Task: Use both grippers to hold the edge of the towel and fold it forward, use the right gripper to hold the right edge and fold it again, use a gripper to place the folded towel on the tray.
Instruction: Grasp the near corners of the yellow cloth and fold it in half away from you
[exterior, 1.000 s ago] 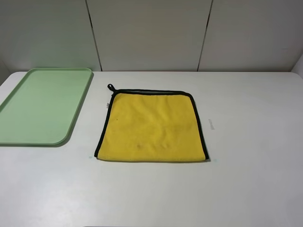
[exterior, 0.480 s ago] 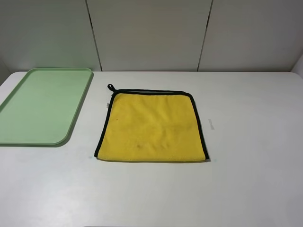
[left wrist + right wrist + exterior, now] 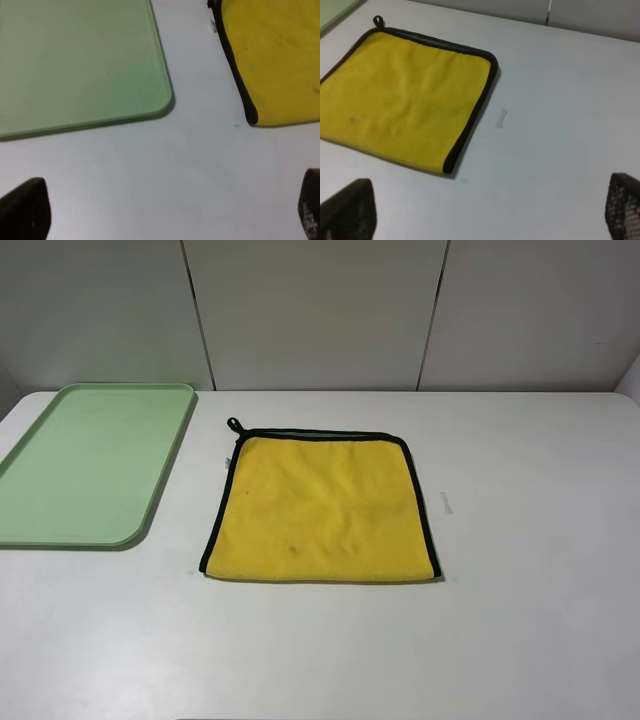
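Observation:
The yellow towel (image 3: 320, 505) lies flat and folded in half on the white table, with its black edge (image 3: 320, 435) on all sides but the near one and the corner loop (image 3: 234, 424) at the far left. The pale-green tray (image 3: 90, 465) lies to its left, with nothing on it. Neither arm shows in the exterior high view. My left gripper (image 3: 167, 212) is open and empty over bare table, near the tray's corner (image 3: 160, 100) and the towel's near left corner (image 3: 250, 115). My right gripper (image 3: 485, 207) is open and empty, short of the towel's near right corner (image 3: 449, 165).
A small pale tape mark (image 3: 447, 503) lies on the table right of the towel; it also shows in the right wrist view (image 3: 501, 118). Grey wall panels (image 3: 320, 310) stand behind the table. A white tag (image 3: 213, 26) sits at the towel's left edge.

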Action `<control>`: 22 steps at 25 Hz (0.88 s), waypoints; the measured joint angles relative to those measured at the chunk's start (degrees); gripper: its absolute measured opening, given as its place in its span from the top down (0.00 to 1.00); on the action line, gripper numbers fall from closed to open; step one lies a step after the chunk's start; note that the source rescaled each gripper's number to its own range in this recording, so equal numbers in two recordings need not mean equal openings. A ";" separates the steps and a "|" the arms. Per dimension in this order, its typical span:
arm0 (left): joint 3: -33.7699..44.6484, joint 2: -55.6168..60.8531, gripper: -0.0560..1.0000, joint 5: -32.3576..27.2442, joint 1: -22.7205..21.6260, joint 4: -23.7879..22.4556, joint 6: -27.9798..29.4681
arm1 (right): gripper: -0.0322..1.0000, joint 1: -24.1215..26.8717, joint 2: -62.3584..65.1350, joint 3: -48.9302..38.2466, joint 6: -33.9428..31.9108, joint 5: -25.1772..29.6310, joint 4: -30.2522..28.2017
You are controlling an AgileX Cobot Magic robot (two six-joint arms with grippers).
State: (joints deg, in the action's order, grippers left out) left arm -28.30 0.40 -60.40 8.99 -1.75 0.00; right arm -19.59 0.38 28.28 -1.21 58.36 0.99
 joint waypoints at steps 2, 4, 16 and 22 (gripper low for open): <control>0.00 0.00 0.01 0.00 0.00 0.00 0.00 | 0.00 0.00 0.00 0.00 0.00 0.00 0.00; 0.00 0.00 0.01 0.00 0.00 0.00 0.00 | 0.00 0.00 0.00 0.00 0.00 0.00 0.00; 0.00 0.00 0.01 0.00 0.00 0.00 0.00 | 0.00 0.00 0.00 0.00 0.00 0.00 0.00; 0.00 0.00 0.01 0.00 0.00 -0.07 0.00 | 0.00 0.00 0.00 0.00 0.00 0.00 0.00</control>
State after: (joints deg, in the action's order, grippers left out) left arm -28.30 0.40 -60.40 8.99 -1.82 0.00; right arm -19.59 0.38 28.28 -1.21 58.36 0.99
